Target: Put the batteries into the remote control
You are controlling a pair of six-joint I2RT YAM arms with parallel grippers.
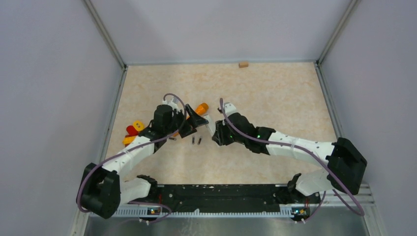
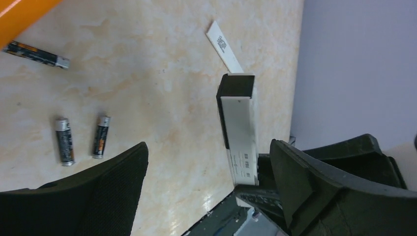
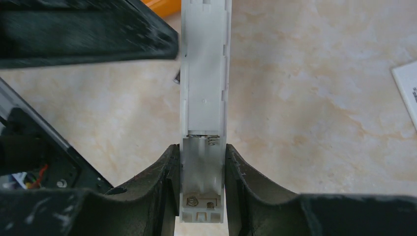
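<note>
Left gripper (image 2: 209, 150): jaws wide, nothing in them, hanging just left of the remote control (image 3: 204, 93).

Three AAA batteries (image 2: 64, 141) are loose on the table (image 2: 162, 83), left of the remote. Two lie side by side, parallel, not touching. The third is farther from the remote, just beside the orange torch (image 1: 201, 108). No fourth visible.

Right gripper (image 3: 202, 156): clamped on the remote's long edges at the battery end. The bay faces the wrist camera, open and empty, spring showing.

White barcoded strip, probably the battery cover (image 2: 224, 46), lies flat beyond the remote's far end, apart from it.

Handling, my read:
- **Cells:** light, rigid and smooth, so they'll roll and can squirt out of the pads. Take one of the pair across mid-barrel, fingers square to its axis. The neighbour is near, so narrow the jaws first.
- **Remote:** thin plastic shell, stiff enough, and the edge grip looks adequate. Pushing a cell against the spring may pivot it. Flat end goes to the spring.
</note>
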